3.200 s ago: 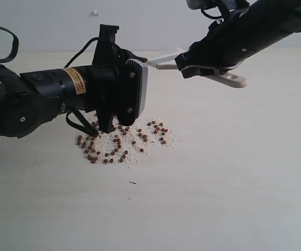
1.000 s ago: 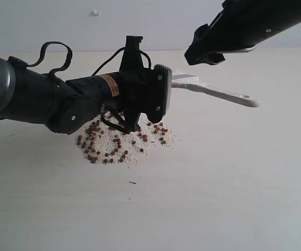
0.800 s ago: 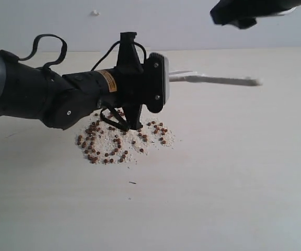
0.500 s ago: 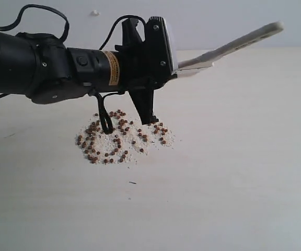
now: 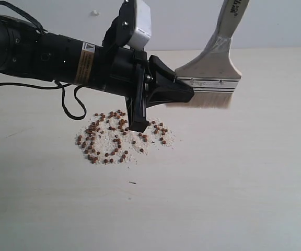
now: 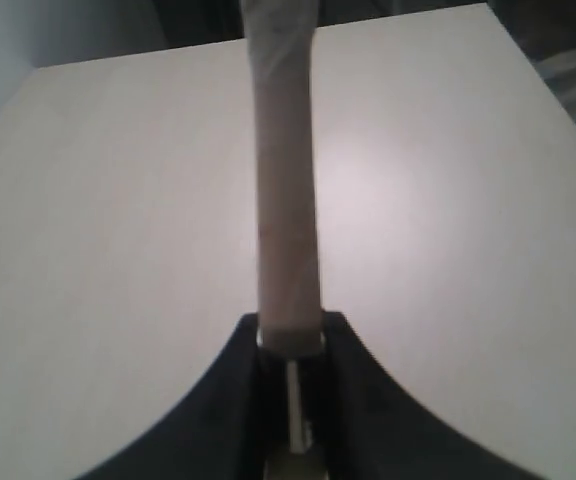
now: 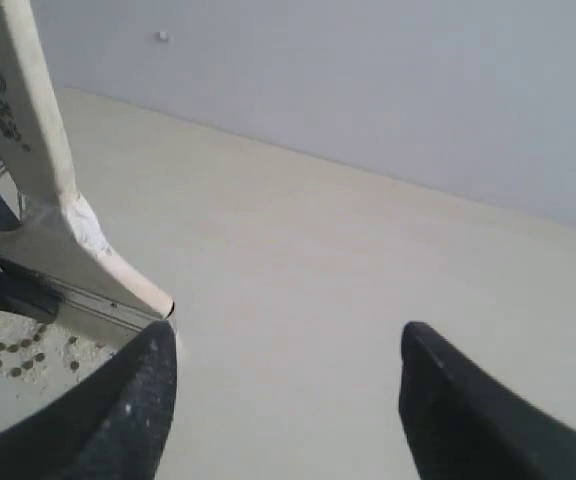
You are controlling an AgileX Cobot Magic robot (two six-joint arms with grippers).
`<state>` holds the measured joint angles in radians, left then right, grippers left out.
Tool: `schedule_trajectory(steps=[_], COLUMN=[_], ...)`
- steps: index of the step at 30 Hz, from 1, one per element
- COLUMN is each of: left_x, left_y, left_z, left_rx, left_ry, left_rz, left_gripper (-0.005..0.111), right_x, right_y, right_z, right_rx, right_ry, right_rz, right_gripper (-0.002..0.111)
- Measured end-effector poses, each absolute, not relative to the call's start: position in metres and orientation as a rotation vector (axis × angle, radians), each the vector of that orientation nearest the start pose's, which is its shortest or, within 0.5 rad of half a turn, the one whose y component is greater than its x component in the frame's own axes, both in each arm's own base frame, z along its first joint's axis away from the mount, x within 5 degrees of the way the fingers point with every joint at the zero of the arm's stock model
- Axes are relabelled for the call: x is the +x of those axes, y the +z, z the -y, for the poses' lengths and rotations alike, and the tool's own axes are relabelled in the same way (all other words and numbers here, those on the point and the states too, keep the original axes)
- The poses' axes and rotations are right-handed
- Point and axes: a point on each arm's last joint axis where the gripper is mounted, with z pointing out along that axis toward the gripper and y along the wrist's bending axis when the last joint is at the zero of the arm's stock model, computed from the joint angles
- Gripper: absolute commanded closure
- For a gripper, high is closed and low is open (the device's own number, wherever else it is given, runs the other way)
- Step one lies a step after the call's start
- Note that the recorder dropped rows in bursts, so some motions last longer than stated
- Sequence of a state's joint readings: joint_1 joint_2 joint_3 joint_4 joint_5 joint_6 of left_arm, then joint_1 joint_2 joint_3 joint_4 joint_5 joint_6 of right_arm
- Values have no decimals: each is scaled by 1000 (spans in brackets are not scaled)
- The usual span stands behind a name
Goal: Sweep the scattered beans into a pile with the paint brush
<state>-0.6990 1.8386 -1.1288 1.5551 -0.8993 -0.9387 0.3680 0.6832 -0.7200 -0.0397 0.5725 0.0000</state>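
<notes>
The beans (image 5: 122, 138) lie in a loose heap of reddish-brown pellets and pale crumbs on the tabletop, and show again (image 7: 8, 350) in the right wrist view. My left gripper (image 5: 184, 93) is shut on the paint brush (image 5: 209, 68) at the side of its silver ferrule. The brush stands upright, handle up, cream bristles (image 5: 203, 99) pointing down, just right of the heap. In the left wrist view the brush (image 6: 288, 200) appears edge-on between my left gripper's jaws (image 6: 290, 335). My right gripper (image 7: 288, 340) is open and empty beside the brush (image 7: 28, 130); it is out of the exterior view.
A pale wooden table (image 5: 234, 172) stretches around the heap. A lone dark speck (image 5: 132, 182) lies in front of the heap. The left arm (image 5: 46, 52) and its cable (image 5: 69, 107) hang over the table's left side. A plain wall (image 5: 182, 23) stands behind.
The left gripper has risen and turned the brush from lying flat to standing upright with bristles down. The right arm has withdrawn upward out of the exterior view.
</notes>
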Motion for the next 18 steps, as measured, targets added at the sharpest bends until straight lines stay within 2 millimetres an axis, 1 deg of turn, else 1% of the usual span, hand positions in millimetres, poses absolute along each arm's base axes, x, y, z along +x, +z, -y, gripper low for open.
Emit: schedule_trajectory(steps=[4, 8, 11, 13, 15, 16, 18], left_x=[243, 248, 251, 251, 253, 253, 255], left_y=[228, 230, 233, 234, 234, 234, 233], left_z=[297, 298, 299, 300, 300, 300, 299], left_rx=[1589, 1509, 1445, 1412, 1387, 1376, 1352], left_ry=[-1045, -1038, -1054, -1075, -1080, -1081, -1074], left_rz=[-1303, -1348, -1380, -1400, -1424, -1437, -1464], left_gripper=[107, 107, 107, 107, 107, 107, 107], right_x=[123, 123, 129, 133, 137, 138, 140], right_y=[341, 334, 317, 305, 294, 290, 290], right_z=[-47, -55, -65, -69, -71, -71, -71], right_rx=[-378, -343, -315, -296, -294, -321, -360], right_ry=[227, 356, 484, 532, 541, 523, 493], right_rz=[-2033, -2058, -2063, -2054, -2019, -2002, -1938], right_gripper=[47, 46, 46, 46, 46, 46, 46])
